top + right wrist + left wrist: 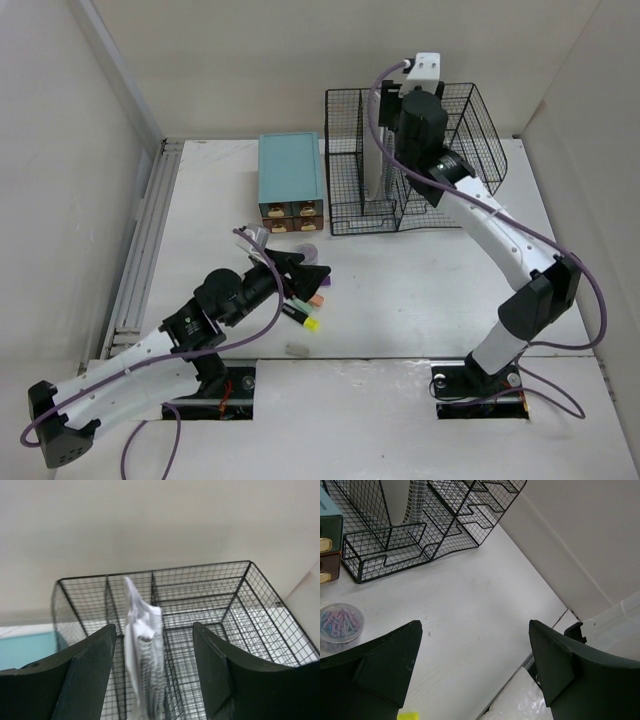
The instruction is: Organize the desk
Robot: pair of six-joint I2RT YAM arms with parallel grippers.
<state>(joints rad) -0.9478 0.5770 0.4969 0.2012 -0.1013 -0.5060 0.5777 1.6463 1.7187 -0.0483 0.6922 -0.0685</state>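
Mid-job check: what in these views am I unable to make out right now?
- Top view: the left gripper covers part of the pens, so their count is unclear.
- Top view: a grey item on the desk is too small to identify.
- Left wrist: a yellow tip is cut off by the bottom edge.
- Right wrist: the notebook in the rack runs off the bottom edge; its seating is hidden.
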